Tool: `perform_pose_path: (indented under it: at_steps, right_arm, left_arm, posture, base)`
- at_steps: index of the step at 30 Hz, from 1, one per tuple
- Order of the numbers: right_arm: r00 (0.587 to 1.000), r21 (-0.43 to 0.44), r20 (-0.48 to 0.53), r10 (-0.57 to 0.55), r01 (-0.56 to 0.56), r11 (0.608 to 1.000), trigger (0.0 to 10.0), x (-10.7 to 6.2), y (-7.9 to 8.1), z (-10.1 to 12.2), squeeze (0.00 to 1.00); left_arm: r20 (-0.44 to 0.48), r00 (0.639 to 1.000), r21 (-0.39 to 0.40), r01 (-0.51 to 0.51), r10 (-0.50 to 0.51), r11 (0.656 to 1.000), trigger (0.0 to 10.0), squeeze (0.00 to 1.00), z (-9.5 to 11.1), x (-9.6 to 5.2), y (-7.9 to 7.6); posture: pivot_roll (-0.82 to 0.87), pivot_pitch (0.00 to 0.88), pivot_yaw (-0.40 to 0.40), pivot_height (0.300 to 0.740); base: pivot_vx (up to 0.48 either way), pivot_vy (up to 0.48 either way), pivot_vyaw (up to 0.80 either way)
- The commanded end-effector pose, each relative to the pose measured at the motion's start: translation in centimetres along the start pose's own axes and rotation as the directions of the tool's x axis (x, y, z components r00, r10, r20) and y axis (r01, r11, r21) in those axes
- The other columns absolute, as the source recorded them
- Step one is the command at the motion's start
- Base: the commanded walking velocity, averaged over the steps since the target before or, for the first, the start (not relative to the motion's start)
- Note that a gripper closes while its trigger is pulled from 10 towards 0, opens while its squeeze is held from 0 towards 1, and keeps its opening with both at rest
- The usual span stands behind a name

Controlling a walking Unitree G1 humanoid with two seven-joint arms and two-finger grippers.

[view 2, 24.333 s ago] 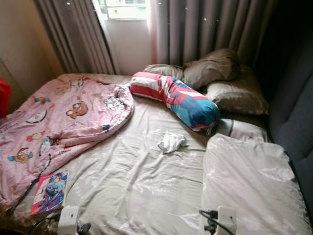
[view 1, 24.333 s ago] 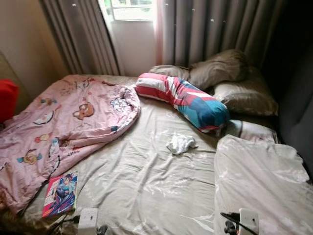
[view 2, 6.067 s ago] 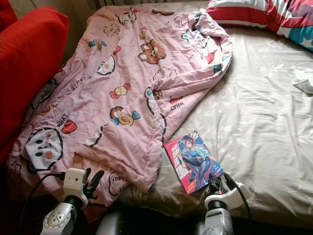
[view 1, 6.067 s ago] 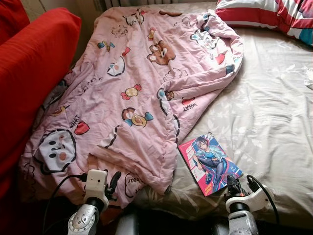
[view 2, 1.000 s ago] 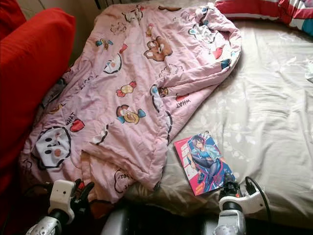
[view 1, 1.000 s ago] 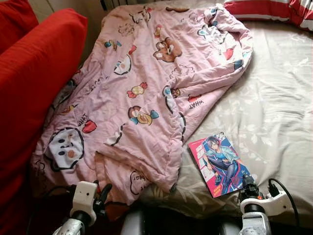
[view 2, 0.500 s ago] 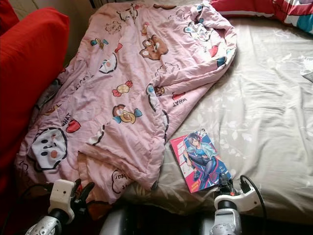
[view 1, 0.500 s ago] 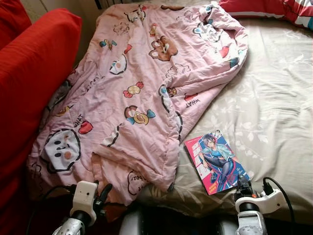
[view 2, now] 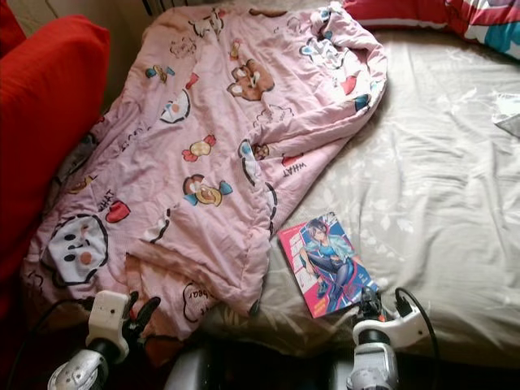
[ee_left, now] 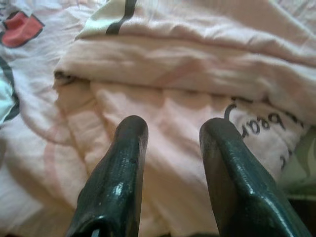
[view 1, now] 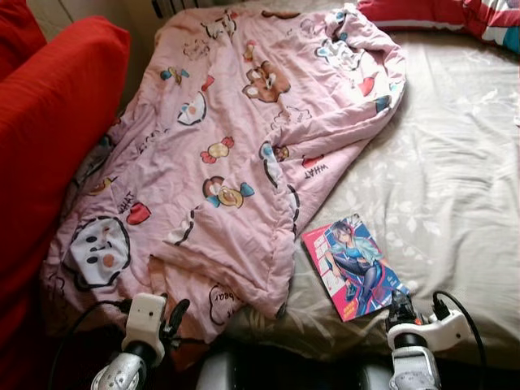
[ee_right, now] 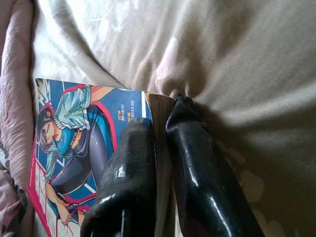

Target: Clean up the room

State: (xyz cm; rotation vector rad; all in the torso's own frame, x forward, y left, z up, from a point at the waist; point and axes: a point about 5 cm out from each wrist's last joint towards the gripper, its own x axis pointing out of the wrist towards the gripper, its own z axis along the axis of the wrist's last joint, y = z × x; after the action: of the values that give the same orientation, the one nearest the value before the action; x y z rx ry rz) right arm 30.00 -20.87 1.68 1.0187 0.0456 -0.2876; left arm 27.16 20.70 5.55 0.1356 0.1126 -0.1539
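Note:
A comic book [view 1: 353,264] with a bright cartoon cover lies on the beige bed sheet [view 1: 455,179], near the bed's front edge. My right gripper [ee_right: 160,116] is shut on the book's near corner, one finger on the cover and the other under the pages; it also shows in the head view [view 1: 400,302]. A pink cartoon-print blanket [view 1: 244,138] is spread crumpled over the left half of the bed. My left gripper [ee_left: 173,128] is open and hovers just before the blanket's folded near edge, holding nothing.
A red cushion [view 1: 49,122] stands along the left side of the bed. A striped red, white and blue bolster [view 1: 439,12] lies at the far right. A white cloth [view 2: 508,114] sits on the sheet at the right edge.
The camera has moved from a wide view of the bed to a close view of the blanket and book. My right gripper has come to the book's near corner and my left gripper has come to the blanket's edge.

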Motion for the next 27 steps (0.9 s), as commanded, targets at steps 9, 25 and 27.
perform_pose_path:
  at_steps: [9,25,27]
  right_arm:
    - [0.998,-0.132,0.033,0.06,-0.055,0.99,0.0,-0.3,0.8,-0.3,0.0]
    - [0.973,-0.196,0.172,-0.155,0.188,0.962,0.0,-6.3,-4.2,-0.7,0.0]
    - [0.975,-0.198,0.171,-0.143,0.177,0.964,0.0,-6.2,-3.8,-0.7,0.0]
  left_arm:
    - [-0.044,0.999,-0.002,-0.01,0.01,1.0,10.0,0.0,-1.1,0.8,-0.3]
    - [-0.027,1.0,-0.024,-0.017,0.017,1.0,10.0,0.0,-1.2,1.8,-1.0]
    - [-0.025,1.0,-0.025,-0.019,0.018,1.0,10.0,0.0,-1.3,1.9,-1.1]
  posture:
    - [0.06,0.248,0.121,0.616]
    - [0.01,0.209,0.073,0.616]
    - [0.01,0.207,0.071,0.616]
  base:
    - [0.0,0.0,0.0]
    - [0.0,0.0,0.0]
    - [0.0,0.0,0.0]
